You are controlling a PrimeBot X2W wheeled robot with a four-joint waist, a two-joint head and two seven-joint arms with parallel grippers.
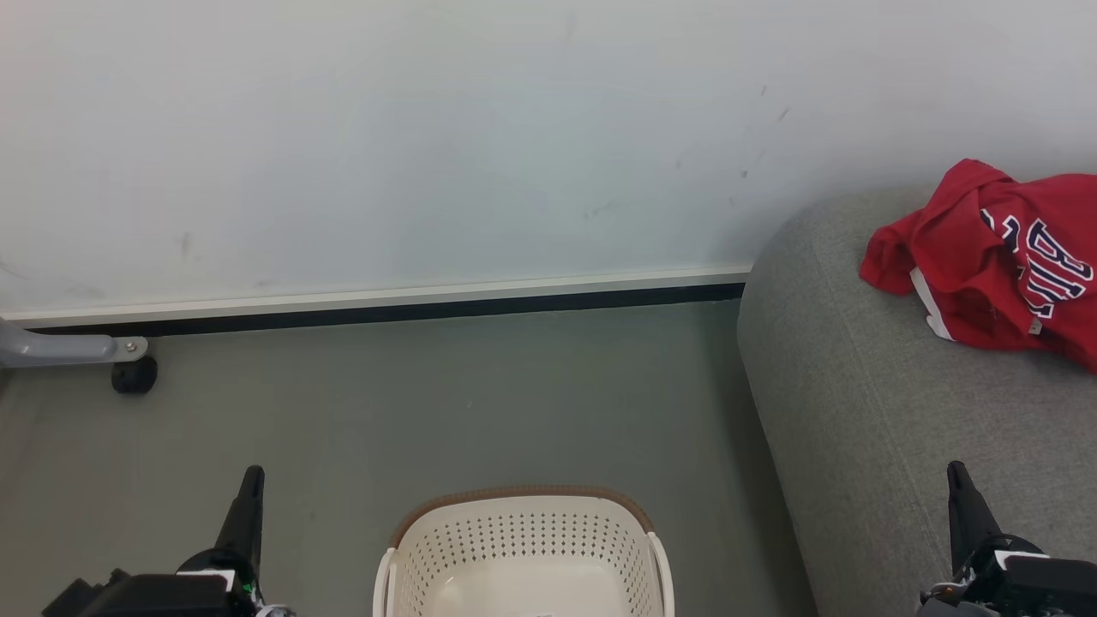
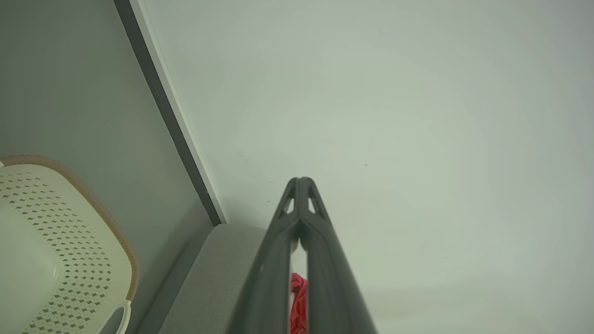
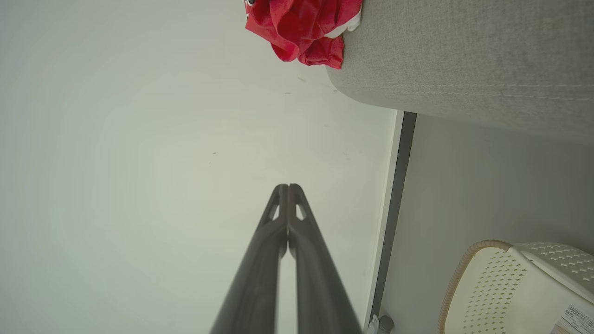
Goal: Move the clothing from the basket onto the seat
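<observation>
Both pincers are closed with nothing between their fingers. In the head view the left pincer point(image 1: 251, 482) rises from the lower left corner, its two dark fingers pressed together into one narrow spike that points up and away over the grey floor point(image 1: 480, 403), just left of the basket point(image 1: 523, 494). The right pincer point(image 1: 960, 480) stands the same way at the lower right, its tip over the front of the seat point(image 1: 857, 411). Each wrist body sits low at the frame's bottom edge, the fingers roughly parallel, the basket between them.

From the left wrist, the left pincer point(image 2: 300, 182) has its tips meeting and aims at the pale wall point(image 2: 394, 116); the basket point(image 2: 95, 204) lies to one side on the floor, and a sliver of red cloth point(image 2: 299, 297) shows between the finger shanks above the seat's edge point(image 2: 218, 278). From the right wrist, the right pincer point(image 3: 287, 188) is likewise shut tip to tip and aimed at the wall.

The clothing point(image 1: 986, 257) lies in a crumpled red heap on the seat, near the wall, with white trim and navy-and-white lettering showing. It is well apart from both pincers. The visible inside of the basket is bare cream plastic, with a paper label point(image 3: 575, 317) on it. A dark caster point(image 1: 134, 375) stands by the baseboard at far left.
</observation>
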